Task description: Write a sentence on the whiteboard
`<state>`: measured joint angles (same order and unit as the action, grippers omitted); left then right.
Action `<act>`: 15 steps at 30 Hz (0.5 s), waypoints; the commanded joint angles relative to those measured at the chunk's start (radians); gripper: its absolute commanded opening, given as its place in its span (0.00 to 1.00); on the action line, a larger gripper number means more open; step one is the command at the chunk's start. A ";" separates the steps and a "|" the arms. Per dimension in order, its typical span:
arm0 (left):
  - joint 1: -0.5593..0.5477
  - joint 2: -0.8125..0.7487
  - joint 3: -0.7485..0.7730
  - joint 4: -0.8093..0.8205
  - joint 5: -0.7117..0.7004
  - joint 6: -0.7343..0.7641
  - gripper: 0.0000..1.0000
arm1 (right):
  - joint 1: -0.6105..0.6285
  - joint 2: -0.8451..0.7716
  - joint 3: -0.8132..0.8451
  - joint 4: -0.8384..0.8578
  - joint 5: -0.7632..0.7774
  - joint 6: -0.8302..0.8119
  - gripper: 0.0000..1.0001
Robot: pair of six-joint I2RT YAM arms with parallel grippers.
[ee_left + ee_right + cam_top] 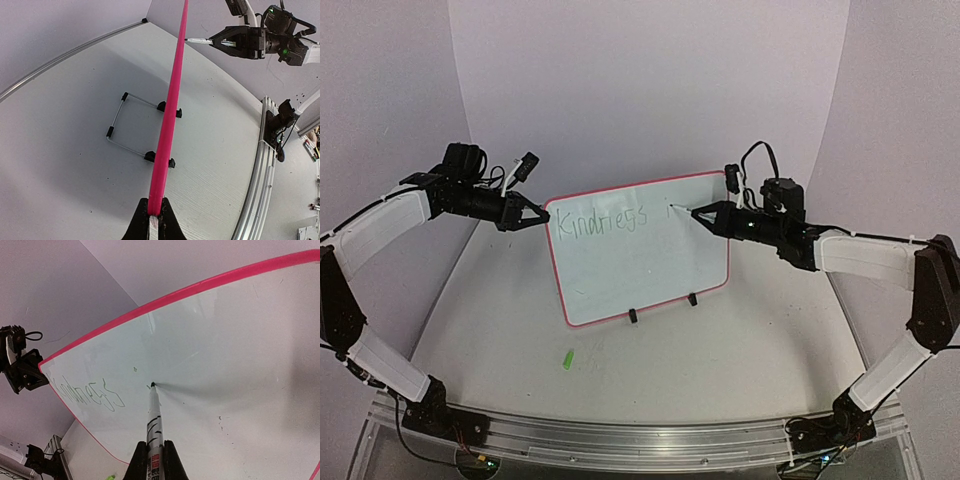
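As whiteboard [640,270] looks light, stiff, tippy, hold by rim: L pincer [539,212] clamps left rim, R pincer [706,213] grips marker [155,415].

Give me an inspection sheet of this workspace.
Surface: white table, lightly speckled.
Job's things: whiteboard upright on wire stand; green word "Kindness" written.
Clutter: small green piece, perhaps a cap, before the board.
Hands: left hand shut on the board's left rim; right hand shut on marker, tip at the board.
Cables: black loop above right wrist; wires at left wrist.
Surroundings: pale backdrop walls; metal rail at near edge.
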<state>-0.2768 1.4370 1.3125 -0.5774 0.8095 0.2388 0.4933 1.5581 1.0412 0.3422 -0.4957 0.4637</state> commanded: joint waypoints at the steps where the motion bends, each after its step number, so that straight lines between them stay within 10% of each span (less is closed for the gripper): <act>1: -0.006 -0.025 0.004 0.021 0.016 0.016 0.00 | -0.004 -0.021 0.018 0.024 0.065 -0.010 0.00; 15: -0.006 -0.024 0.004 0.023 0.017 0.016 0.00 | -0.006 -0.018 -0.045 0.017 0.045 0.007 0.00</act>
<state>-0.2768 1.4370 1.3125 -0.5770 0.8097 0.2363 0.4931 1.5574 1.0281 0.3475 -0.4732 0.4646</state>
